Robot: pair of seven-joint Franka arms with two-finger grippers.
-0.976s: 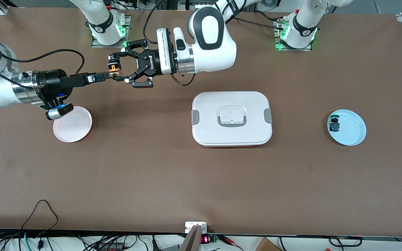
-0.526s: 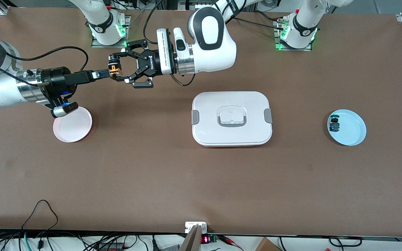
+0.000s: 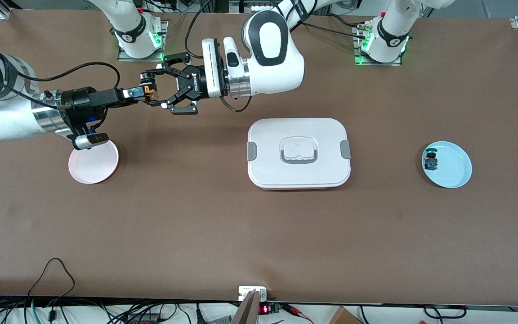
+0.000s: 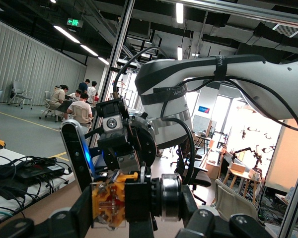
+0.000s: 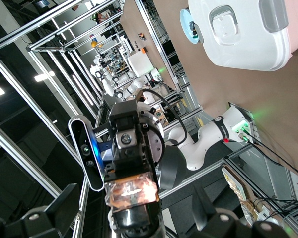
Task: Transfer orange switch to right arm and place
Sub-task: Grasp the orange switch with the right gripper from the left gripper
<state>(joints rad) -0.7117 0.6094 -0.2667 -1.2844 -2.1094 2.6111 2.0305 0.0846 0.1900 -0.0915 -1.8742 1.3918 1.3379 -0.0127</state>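
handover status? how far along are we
Done: the orange switch is off the table, pinched in the left gripper. In hand: the right gripper is open at the switch, not gripping it yet. Left: right closes, left releases, then placing, probably on the pink plate.

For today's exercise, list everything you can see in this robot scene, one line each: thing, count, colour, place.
Flat table: one, brown, under everything.
Rectangular lidded plastic container: one, white with grey latches, mid-table.
Round pink plate: one, pink, toward the right arm's end.
Round light-blue plate: one, light blue, toward the left arm's end.
Small blue-green switch: one, on the light-blue plate.
Small orange switch: one, orange and black, held in the air.
Left gripper: one, black, fingers shut on the orange switch.
Right gripper: one, black, fingers open around the switch.
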